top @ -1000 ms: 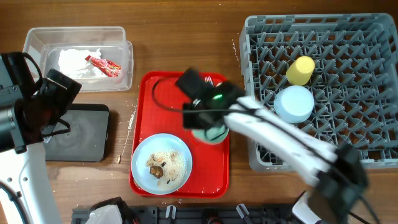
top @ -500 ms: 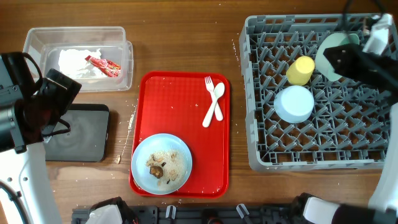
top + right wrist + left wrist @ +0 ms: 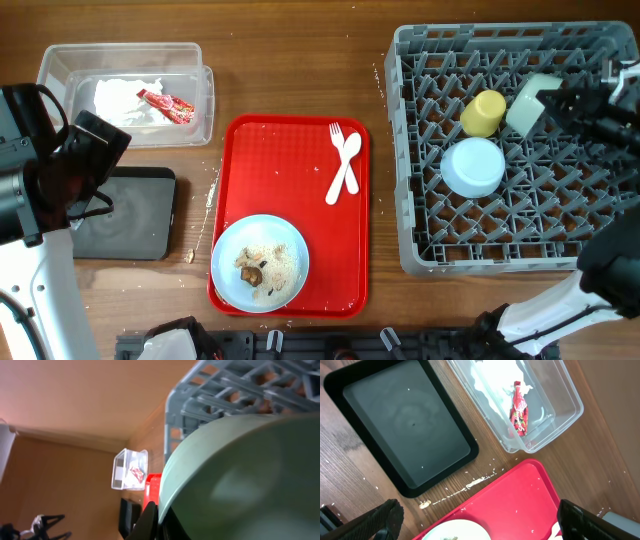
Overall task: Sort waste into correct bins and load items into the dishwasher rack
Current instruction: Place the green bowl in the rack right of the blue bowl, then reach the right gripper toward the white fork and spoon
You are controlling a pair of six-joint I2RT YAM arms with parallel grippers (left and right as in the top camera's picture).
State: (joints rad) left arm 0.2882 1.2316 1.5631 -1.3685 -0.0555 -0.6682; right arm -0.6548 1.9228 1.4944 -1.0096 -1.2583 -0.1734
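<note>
grips green bowl [image 3: 527, 105] on edge in right claw [image 3: 562, 100], over rack [image 3: 408, 200] just beside yellow cup [image 3: 484, 113]. holds left claw [image 3: 479, 519] spread wide, empty, near black tray [image 3: 402, 420] and tub [image 3: 572, 402]. shows plate [image 3: 228, 262] with rice [image 3: 283, 262], fork [image 3: 338, 135] and spoon [image 3: 351, 148] on red tray [image 3: 280, 170].

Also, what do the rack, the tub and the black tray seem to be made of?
The rack looks like moulded grey plastic with a matt finish: grid and pegs appear to be one piece. The tub seems to be clear, glossy plastic: you can see through its walls. The black tray is probably smooth plastic with a soft sheen, but coated metal cannot be ruled out.
</note>
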